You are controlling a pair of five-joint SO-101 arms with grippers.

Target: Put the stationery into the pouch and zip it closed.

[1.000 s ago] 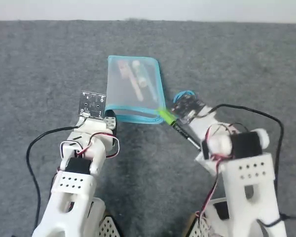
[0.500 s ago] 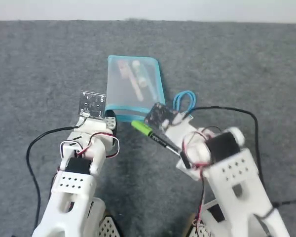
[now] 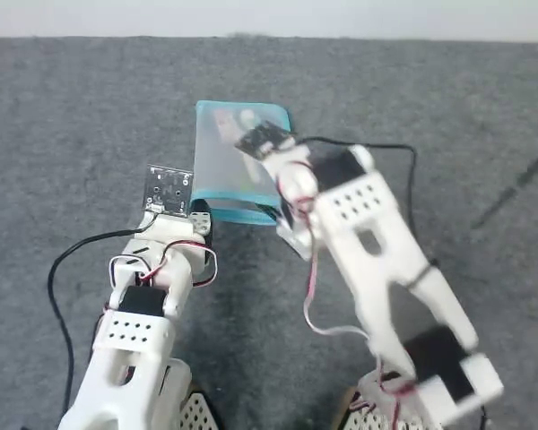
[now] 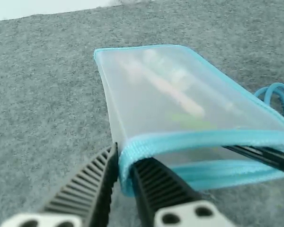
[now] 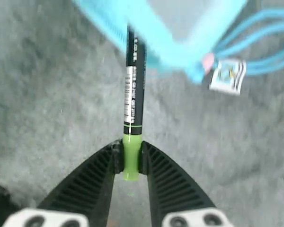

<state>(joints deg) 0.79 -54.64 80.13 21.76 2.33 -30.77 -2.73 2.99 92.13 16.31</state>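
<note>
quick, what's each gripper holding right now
left gripper: closed on the pouch at its zipper edge
right gripper: closed on the pen

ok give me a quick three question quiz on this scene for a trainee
1. True or false: the left gripper is shut on the pouch's open edge.
2. What does the right gripper hold? A) an eraser B) a pen C) scissors
3. Fill in: the pouch is not yet zipped ___.
Key: 1 true; 2 B; 3 closed.
</note>
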